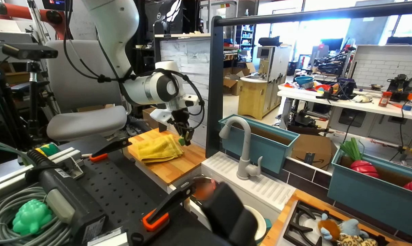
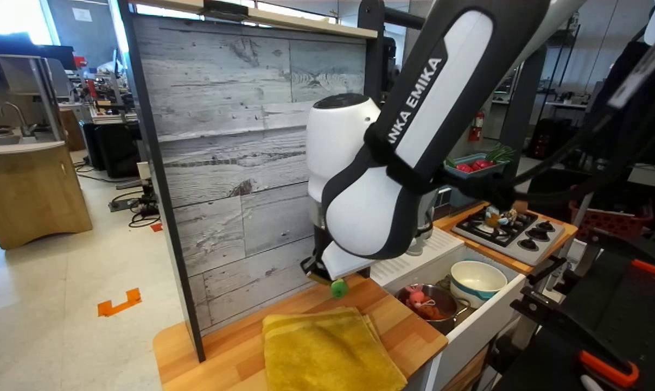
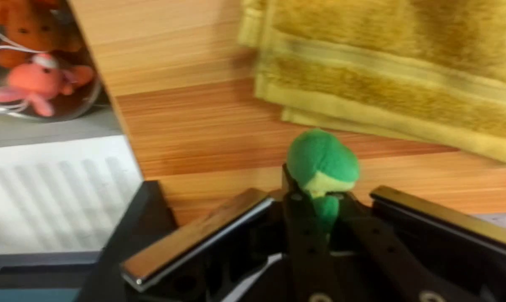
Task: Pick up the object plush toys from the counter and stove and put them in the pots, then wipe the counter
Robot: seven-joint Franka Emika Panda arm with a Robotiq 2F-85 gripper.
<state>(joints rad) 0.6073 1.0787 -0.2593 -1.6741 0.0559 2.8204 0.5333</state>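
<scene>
Step likely pick-up: tool [image 3: 320, 192] clamped on green plush toy [image 3: 323, 156] over table [image 3: 194, 121]. Next: carry toward ten o'clock in wrist view, release into pot [image 3: 83, 97].

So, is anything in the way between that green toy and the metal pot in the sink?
Nothing visible. The gripper holds the green toy above the counter; the metal pot sits lower, past the counter's edge, with no lid on. The yellow towel seems to lie just beside the path. Plush toys in the pot may leave less room.
</scene>
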